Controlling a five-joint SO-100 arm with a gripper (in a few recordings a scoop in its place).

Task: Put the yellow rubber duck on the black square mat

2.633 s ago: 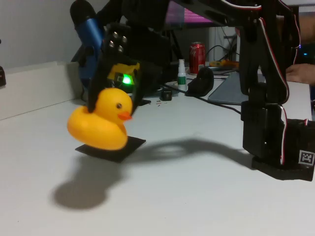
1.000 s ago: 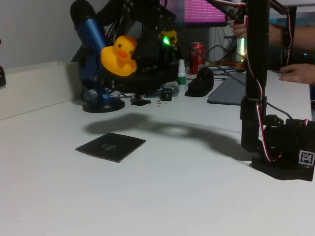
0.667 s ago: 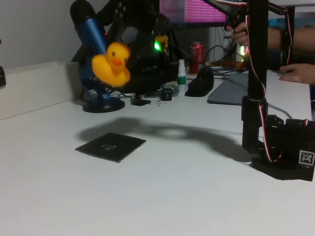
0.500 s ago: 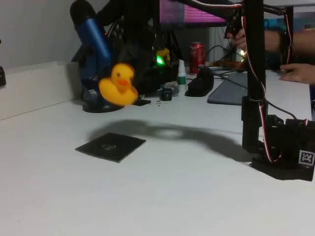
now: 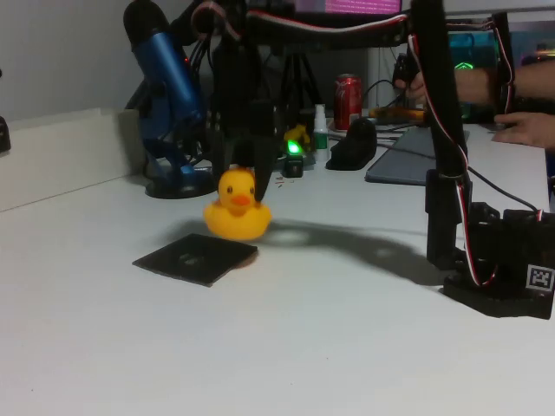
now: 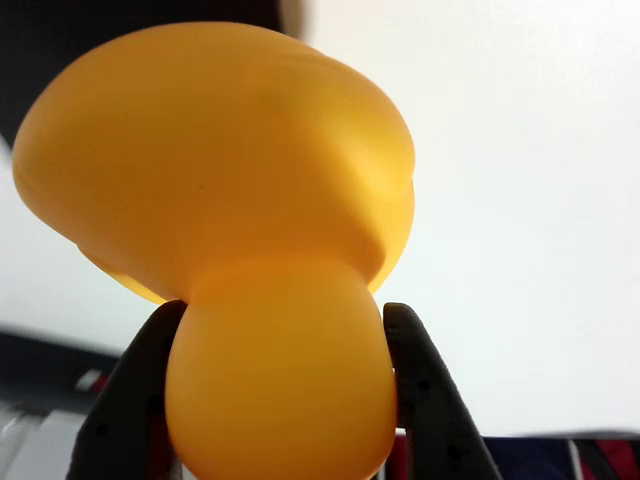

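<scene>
Yellow duck [image 5: 237, 205] hangs at mat's [image 5: 195, 258] 1 o'clock corner | wrist cam: fingers [image 6: 135, 395] pinch its head | gripper [image 5: 244, 165]

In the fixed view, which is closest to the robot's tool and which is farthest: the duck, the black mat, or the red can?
1. The yellow rubber duck: right in the tool, gripped by its head.
2. The black square mat: on the table, just below and left of the tool.
3. The red can: far back on the right, behind the tool.
</scene>
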